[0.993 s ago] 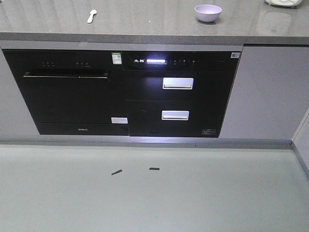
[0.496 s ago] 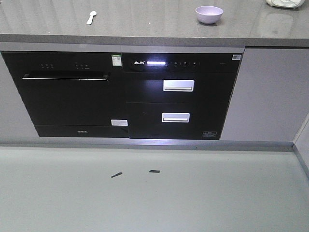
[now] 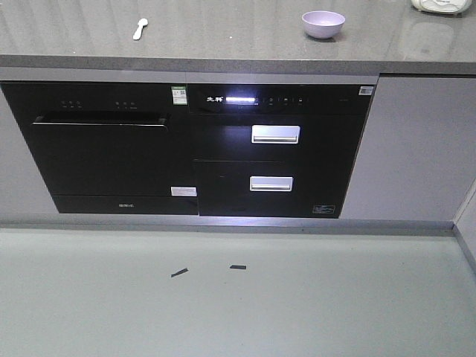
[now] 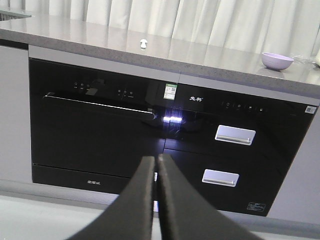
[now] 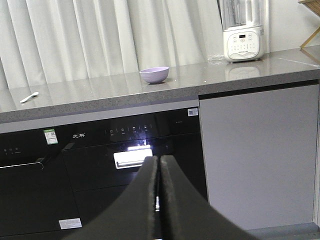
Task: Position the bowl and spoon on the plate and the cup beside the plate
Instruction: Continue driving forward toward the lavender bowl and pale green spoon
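The left claw (image 4: pixel 156 159) and right claw (image 5: pixel 158 159) are both pressed shut, empty, low before the black appliances (image 4: pixel 100 130). On the worktop (image 4: pixel 210 57), the spoon (image 4: pixel 144 43) lies above and just left of the left claw; the bowl (image 4: pixel 277 60) (upright) sits well to its right, directly above the right claw.

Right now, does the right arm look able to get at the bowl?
Probably not yet: the shut right gripper hangs well short of the cabinets, and the bowl sits on the countertop beyond them.
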`<state>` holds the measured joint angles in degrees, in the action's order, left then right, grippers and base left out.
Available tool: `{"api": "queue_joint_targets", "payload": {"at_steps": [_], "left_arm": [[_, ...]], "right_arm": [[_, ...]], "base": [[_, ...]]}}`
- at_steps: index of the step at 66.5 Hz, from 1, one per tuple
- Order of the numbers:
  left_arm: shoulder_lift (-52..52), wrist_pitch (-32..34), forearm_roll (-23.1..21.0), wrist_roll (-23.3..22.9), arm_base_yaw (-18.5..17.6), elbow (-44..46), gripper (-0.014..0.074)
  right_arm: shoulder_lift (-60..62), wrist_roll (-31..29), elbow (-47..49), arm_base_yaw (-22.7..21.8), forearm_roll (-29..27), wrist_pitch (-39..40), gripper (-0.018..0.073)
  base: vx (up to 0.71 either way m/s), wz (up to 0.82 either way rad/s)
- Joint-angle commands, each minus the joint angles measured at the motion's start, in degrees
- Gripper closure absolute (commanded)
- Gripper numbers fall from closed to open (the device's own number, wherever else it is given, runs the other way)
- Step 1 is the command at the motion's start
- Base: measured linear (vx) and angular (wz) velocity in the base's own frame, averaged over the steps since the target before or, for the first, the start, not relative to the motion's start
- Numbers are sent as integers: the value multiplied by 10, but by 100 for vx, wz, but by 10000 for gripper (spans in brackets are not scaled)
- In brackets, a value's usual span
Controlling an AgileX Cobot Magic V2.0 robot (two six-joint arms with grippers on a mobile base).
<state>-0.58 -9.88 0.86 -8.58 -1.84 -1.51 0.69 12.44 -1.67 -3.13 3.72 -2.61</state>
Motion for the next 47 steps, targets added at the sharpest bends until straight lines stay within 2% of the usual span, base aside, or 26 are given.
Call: {"api": "queue_joint_targets", "payload": {"at_steps": [1,47], "left_arm": [[-9,41,0,-5,0,-15,603],[-9,41,0,-5,0,-15,603]], "right_arm": [[5,-4,-4,-4,5,41,564],[5,-4,-4,-4,5,41,564]], "base": [[4,0],[5,0]]}}
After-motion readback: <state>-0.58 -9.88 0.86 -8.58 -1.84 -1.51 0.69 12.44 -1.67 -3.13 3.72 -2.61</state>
